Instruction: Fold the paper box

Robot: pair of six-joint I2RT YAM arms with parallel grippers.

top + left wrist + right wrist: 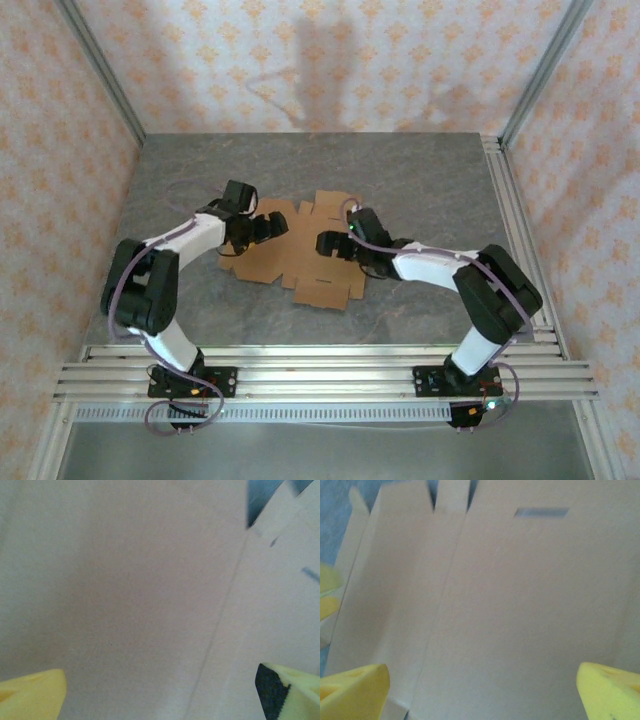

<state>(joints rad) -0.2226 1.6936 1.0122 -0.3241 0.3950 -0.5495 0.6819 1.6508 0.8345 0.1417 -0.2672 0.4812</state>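
The paper box [298,262] lies unfolded and flat on the grey table, a brown cardboard cut-out with flaps and tabs round its edge. My left gripper [268,226] hovers low over its left part, jaws wide apart. In the left wrist view the cardboard [140,590] with a crease line sits close beneath the open gripper [160,700], whose yellow fingertips [30,695] hold nothing. My right gripper [328,243] is over the sheet's right half, also open. The right wrist view has the panel [520,605], a slot [541,512] and the gripper [482,695] just above it.
Aluminium rails [320,365] run along the near edge under both arm bases, and another rail [515,230] lines the right side. Patterned walls close in the back and sides. Bare table [420,180] lies behind and to the right of the cardboard.
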